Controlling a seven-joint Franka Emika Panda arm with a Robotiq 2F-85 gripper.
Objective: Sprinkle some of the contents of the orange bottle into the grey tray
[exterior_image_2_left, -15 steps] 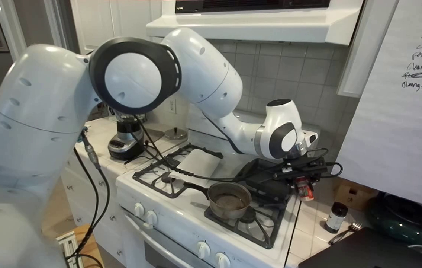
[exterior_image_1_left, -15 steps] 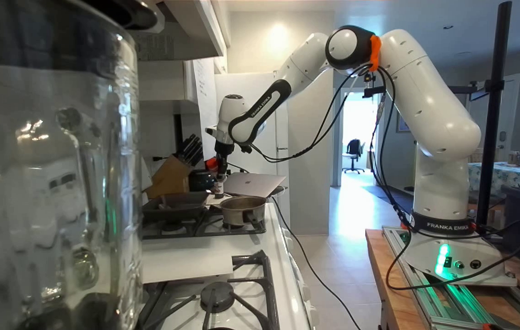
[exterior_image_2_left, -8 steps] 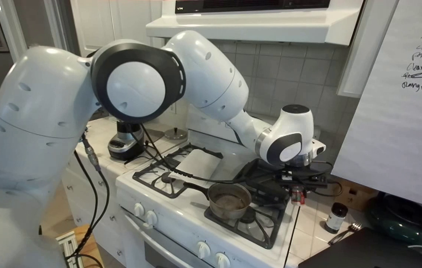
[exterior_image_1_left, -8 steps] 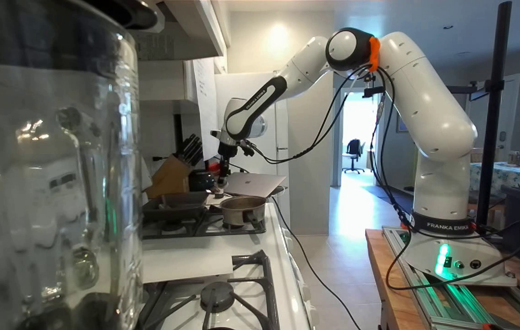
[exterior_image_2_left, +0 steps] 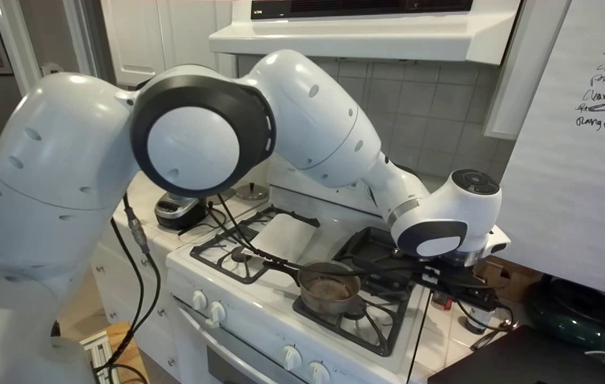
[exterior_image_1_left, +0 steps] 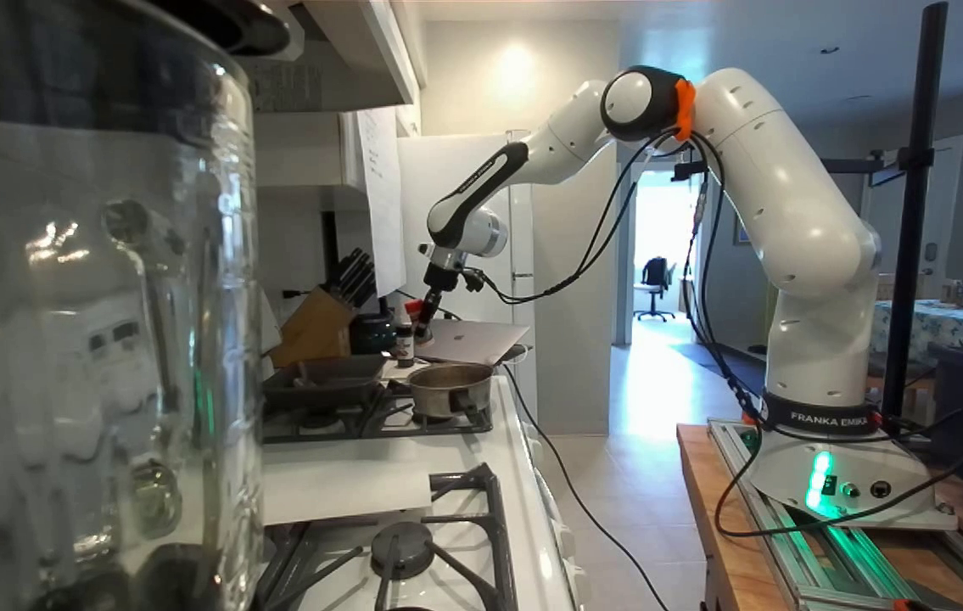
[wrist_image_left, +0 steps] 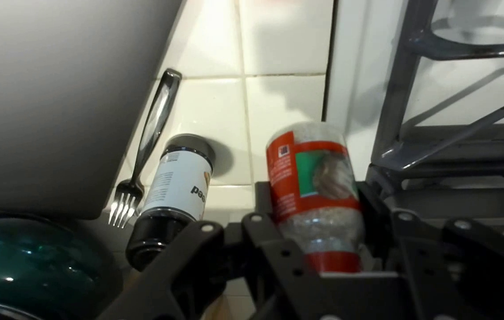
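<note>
- White stove (exterior_image_2_left: 251,314): in an exterior view, with a pan (exterior_image_2_left: 329,305) standing near its front edge.
- Tray (exterior_image_2_left: 369,244): dark grey, on the stove, behind the pan and to its right. Whether anything has been sprinkled into it, I cannot tell.
- Gripper (wrist_image_left: 315,202): farther right, over the tiles (wrist_image_left: 209,106) beside the stove. Its fingers (wrist_image_left: 263,198) sit narrow against both sides of the bottle (wrist_image_left: 318,191), so it has a hold.
- Bottle: red-labelled, its cap (wrist_image_left: 334,262) back between the fingers, its clear end pointing out past their tips. It is over the tiles, apart from the tray; whether its base touches down is hard to say.
- Jar (exterior_image_2_left: 477,318): just right of the bottle, partly behind the gripper, with the laptop (exterior_image_2_left: 534,357) beyond.
- Step: I judge it a carry, with no pour under way.
- Next: if none is sprinkled, lift, swing left over the tray, and roll the gripper until the cap end is lowest, then shake lightly. If some is, lower the bottle upright, clear of the jar, and let go only once its base is on the tiles.
</note>
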